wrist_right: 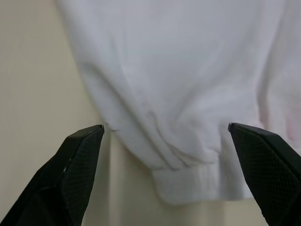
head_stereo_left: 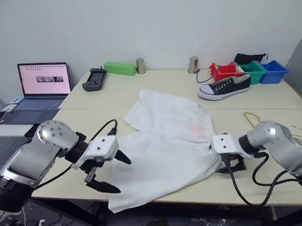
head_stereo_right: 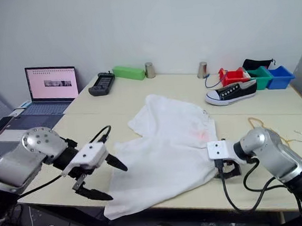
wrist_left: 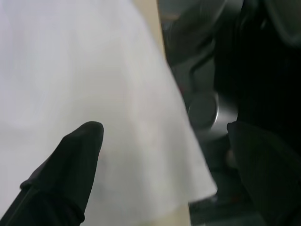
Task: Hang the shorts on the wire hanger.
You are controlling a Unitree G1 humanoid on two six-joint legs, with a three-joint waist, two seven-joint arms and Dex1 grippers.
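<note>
— Shorts [head_stereo_left: 168, 154], the big loose white thin-fabric ones, are lying spread on the pale wooden table [head_stereo_left: 266, 100] between both claws, gripped by neither.

— Left gripper [head_stereo_left: 109, 172]?

— It's hovering with its black fingers spread wide, just beside the shorts' hem at the table's near edge.

— Right gripper [wrist_right: 164, 155]?

— It's gaping too, a folded cloth edge sitting between its fingertips, untouched. Behind its arm, the thin yellowish-tan wire hanger [head_stereo_left: 252, 118] is lying flat.
</note>
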